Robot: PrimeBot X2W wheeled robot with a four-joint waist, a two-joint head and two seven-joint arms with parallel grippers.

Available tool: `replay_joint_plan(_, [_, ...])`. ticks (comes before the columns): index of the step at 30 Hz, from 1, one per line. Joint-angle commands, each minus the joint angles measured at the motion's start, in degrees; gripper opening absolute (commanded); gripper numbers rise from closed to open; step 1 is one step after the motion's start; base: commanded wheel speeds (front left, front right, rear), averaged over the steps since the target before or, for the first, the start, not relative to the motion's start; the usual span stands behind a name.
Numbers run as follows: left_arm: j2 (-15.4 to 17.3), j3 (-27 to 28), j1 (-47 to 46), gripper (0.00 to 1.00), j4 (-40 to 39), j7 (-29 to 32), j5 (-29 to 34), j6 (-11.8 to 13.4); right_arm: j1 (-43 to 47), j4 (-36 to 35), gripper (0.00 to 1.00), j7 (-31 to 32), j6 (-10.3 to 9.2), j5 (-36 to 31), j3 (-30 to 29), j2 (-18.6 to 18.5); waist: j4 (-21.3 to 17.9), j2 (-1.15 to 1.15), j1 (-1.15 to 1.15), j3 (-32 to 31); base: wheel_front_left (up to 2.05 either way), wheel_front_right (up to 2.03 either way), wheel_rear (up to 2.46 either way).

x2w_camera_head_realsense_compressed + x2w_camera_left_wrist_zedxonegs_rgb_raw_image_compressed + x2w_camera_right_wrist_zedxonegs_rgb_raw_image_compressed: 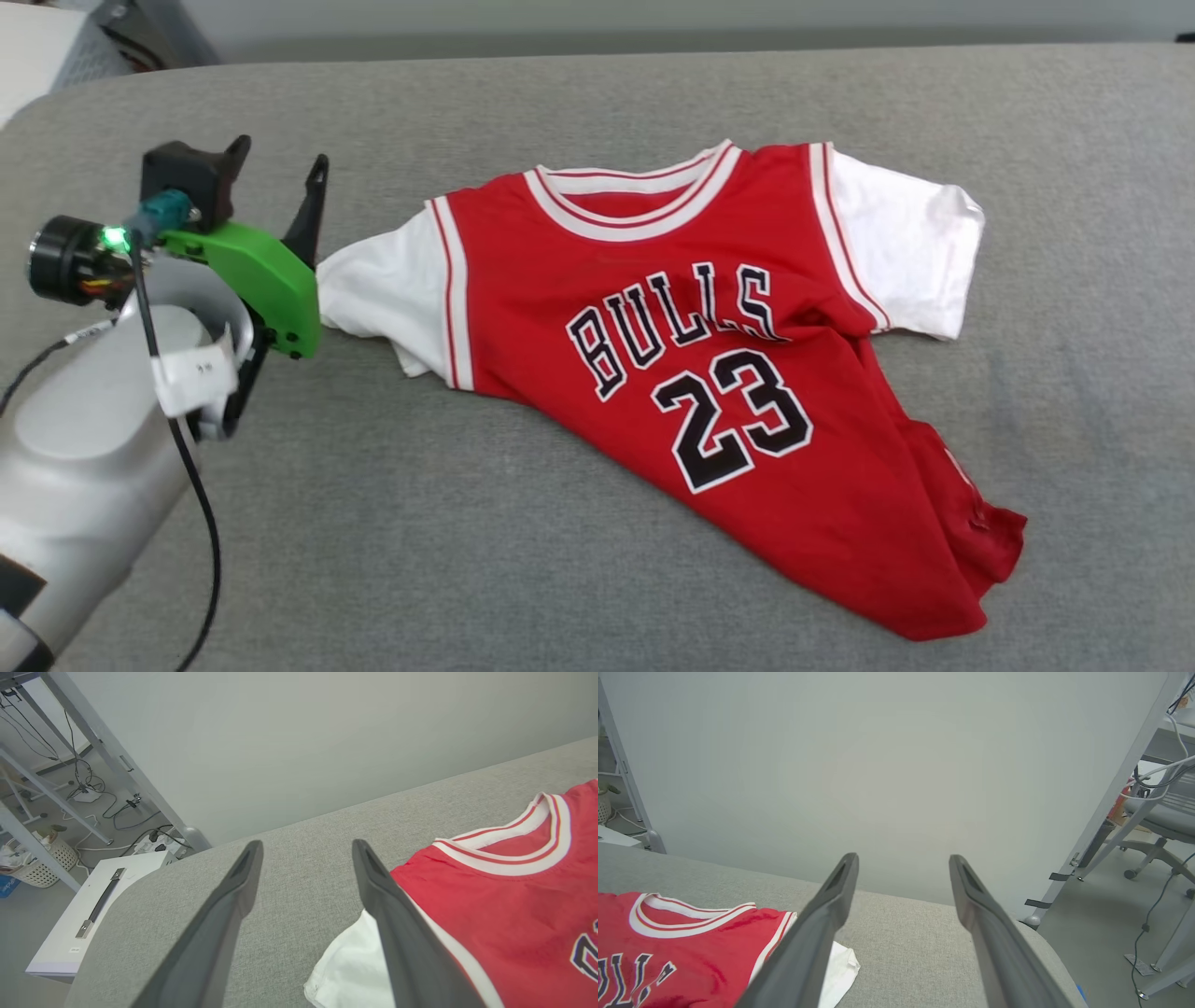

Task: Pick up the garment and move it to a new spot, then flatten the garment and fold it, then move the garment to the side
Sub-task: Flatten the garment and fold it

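The garment (691, 373), a red jersey with white sleeves, striped trim and black lettering with the number 23, lies face up on the grey cushion (560, 103). Its lower hem is bunched and twisted toward the front right. My left gripper (280, 159) hovers open just left of the garment's left white sleeve (373, 294), holding nothing. In the left wrist view the left gripper (306, 851) has its jaws wide apart, with the garment (490, 905) under and beyond the right finger. My right gripper (903, 863) is open above the cushion, with the garment (691, 947) to its left.
The cushion's back edge meets a pale wall. Beyond its left end stand a white cabinet (98, 910), metal legs, cables and a basket (37, 863). Beyond the right end are a metal frame and an office chair (1162, 821).
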Motion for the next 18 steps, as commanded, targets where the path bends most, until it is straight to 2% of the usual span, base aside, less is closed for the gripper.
replay_joint_plan(1, [-0.27, 0.96, 2.17, 1.00, -1.74, -0.77, 1.33, 1.87, -2.37, -0.54, 1.00, 2.57, -0.05, 1.45, 0.61, -1.60, 2.62, 0.00, 0.00, -1.57, 0.00, 0.00, 0.00])
replay_joint_plan(4, [-0.19, 3.86, 4.70, 1.00, -6.89, -1.24, 3.60, 5.92, -6.21, -0.42, 1.00, 8.83, -0.05, 4.63, 2.14, -5.03, 4.00, 0.00, 0.00, -1.19, 0.00, 0.00, 0.00])
replay_joint_plan(6, [-0.22, 7.67, 7.27, 1.00, -11.68, -1.27, 5.57, 8.79, -8.76, 0.79, 1.00, 15.20, -0.05, 7.37, 4.55, -8.20, 4.77, 0.00, 0.00, -0.63, 0.00, 0.00, 0.00])
replay_joint_plan(11, [-0.43, 16.94, 15.89, 1.00, -23.30, -1.30, 13.09, 14.92, -15.07, 5.28, 1.00, 35.61, -0.05, 18.39, 12.24, -15.60, 6.49, 0.00, 0.00, 1.53, 0.00, 0.00, 0.00])
replay_joint_plan(15, [-2.50, 24.28, 22.76, 1.00, -31.30, -1.30, 19.06, 18.24, -19.61, 9.77, 1.00, 48.30, -0.05, 23.86, 15.18, -18.88, 8.31, 0.00, 0.00, 4.08, 0.00, 0.00, 0.00])
replay_joint_plan(18, [-4.99, 28.73, 27.00, 1.00, -35.13, -1.31, 22.32, 18.84, -22.27, 12.94, 1.00, 53.74, -0.05, 24.67, 16.40, -19.69, 9.79, 0.00, 0.00, 6.21, 0.00, 0.00, 0.00])
